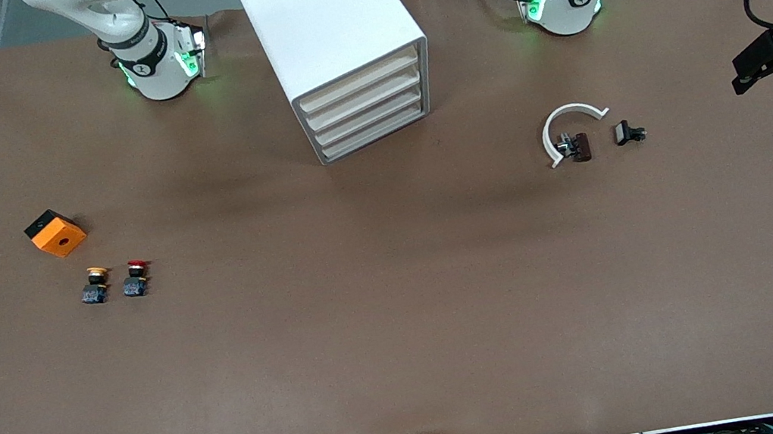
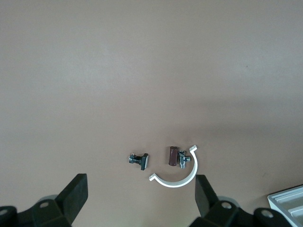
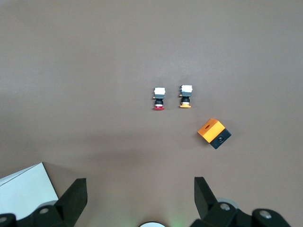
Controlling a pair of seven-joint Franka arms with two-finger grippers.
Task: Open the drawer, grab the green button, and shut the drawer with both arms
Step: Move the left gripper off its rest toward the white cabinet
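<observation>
Cabinet (image 1: 346,47) stands on the bench (image 1: 402,322) with all four drawers (image 1: 364,109) pushed in; no green button shows. Left claw (image 2: 139,198) hangs released over a white half-ring (image 2: 179,177) and small bolt (image 2: 138,160). Right claw (image 3: 139,198), also released, hangs over the red button (image 3: 159,98), yellow button (image 3: 186,95) and orange block (image 3: 214,133).

Four drawers (image 1: 363,103), two buttons (image 1: 114,281), two arms (image 1: 356,15).

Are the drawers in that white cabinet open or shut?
Shut. All four cream drawer fronts sit flush in the white cabinet; none is pulled out.
</observation>
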